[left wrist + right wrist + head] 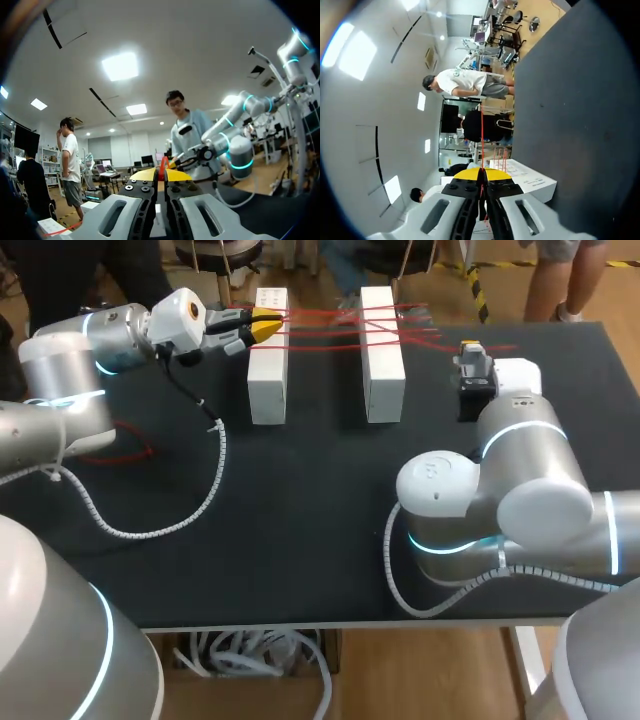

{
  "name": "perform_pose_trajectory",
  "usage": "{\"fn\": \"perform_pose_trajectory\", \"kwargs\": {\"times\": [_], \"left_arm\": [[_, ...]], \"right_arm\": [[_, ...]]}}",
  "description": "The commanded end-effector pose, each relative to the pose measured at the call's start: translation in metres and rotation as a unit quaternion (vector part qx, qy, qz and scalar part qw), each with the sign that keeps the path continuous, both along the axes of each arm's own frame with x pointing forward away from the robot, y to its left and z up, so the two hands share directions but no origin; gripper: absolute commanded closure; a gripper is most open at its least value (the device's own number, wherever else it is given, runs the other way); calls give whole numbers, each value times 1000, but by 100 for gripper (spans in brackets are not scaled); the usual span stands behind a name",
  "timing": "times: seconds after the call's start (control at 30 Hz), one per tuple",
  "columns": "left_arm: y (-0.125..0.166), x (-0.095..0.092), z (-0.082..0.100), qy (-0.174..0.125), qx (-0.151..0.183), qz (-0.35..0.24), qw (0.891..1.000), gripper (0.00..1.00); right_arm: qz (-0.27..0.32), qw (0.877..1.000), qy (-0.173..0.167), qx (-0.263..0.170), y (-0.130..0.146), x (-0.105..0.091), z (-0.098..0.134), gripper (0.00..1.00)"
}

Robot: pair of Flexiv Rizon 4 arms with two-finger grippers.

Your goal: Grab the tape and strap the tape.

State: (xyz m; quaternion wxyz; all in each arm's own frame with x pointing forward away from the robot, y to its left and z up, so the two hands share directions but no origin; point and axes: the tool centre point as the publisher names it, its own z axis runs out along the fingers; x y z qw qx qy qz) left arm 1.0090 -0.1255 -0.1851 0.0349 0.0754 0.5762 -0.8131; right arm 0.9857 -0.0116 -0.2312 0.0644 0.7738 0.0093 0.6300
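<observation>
Two robot arms hold red tape [340, 328] stretched across the far side of a black table [300, 530]. The left tool [262, 330], coming in from the left, is pinched narrow on the tape at the far end of the left white block [268, 375]. Its wrist view shows the yellow tips pressed together with a red strip standing between them.

The right tool [473, 350] sits off to the right of the right white block [383, 365], apart from it and near the table's far right corner. Its wrist view shows the yellow tips likewise closed on a thin red strand that runs straight out ahead of the fingers.

Between the two tools, several red strands pass over the tops of both blocks. Some lie level and others slant across one another above the gap and the right block. The blocks stand side by side with bare table between them. A ribbed white cable [190, 510] from the left arm curves over the table on the near side of the left block.
</observation>
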Motion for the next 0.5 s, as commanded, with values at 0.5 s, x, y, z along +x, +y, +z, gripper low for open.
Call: {"fn": "perform_pose_trajectory", "kwargs": {"times": [0.5], "left_arm": [[0, 1, -1, -1, -1, -2, 1000, 100]], "right_arm": [[41, 984, 125, -121, 3, -1, 22, 100]]}}
